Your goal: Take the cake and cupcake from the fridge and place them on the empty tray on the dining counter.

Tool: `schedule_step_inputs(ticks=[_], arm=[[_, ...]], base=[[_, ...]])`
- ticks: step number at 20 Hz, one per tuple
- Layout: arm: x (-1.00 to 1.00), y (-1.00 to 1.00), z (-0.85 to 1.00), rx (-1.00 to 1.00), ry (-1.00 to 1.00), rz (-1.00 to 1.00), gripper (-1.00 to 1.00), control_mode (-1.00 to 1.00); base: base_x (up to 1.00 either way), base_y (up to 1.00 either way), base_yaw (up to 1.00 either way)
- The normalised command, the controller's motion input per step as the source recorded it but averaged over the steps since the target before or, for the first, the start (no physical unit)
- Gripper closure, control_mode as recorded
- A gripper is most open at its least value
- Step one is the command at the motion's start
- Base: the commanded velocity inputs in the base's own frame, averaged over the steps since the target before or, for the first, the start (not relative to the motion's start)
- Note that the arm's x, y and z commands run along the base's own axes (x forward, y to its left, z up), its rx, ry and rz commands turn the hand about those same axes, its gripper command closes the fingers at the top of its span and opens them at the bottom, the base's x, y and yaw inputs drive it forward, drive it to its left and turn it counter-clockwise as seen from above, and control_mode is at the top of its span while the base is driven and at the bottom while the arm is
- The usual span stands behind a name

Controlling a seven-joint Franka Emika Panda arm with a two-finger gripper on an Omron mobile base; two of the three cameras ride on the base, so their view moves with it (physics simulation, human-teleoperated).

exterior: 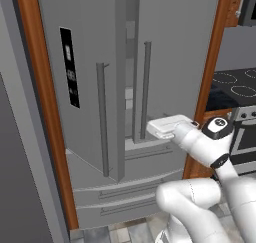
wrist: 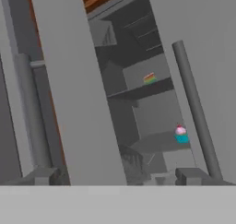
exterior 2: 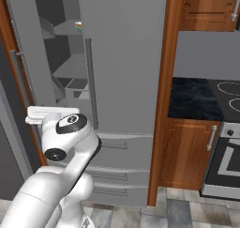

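Note:
The grey fridge stands with its left door swung partly open and the right door shut. Through the gap, the rainbow-striped cake rests on an upper shelf; its side also shows in the right base view as the cake. On a lower shelf, close to the right door's handle, sits the pink-topped cupcake in its teal wrapper. My gripper is open and empty, outside the fridge in front of the gap and well short of both. The tray and the dining counter are out of view.
Brown wooden panels frame the fridge on both sides. To the right are a black marbled counter over a wooden cabinet, and a stove. The fridge's lower drawers sit below my hand.

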Motion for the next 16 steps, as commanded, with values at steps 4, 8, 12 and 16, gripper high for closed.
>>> schedule_step_inputs(ticks=[4,8,12,16], arm=[[-0.43,-0.43,0.94,0.06,0.51,0.30,-1.00,-1.00],[-0.27,-0.34,0.51,0.11,0.31,0.22,-1.00,-1.00],[-0.20,-0.02,0.00,0.01,-0.01,0.02,1.00,-1.00],[-0.07,-0.19,0.24,0.17,0.15,0.13,1.00,-1.00]], base=[[0.00,0.00,0.00],[0.00,0.00,0.00],[0.00,0.00,0.00],[0.00,0.00,0.00]])
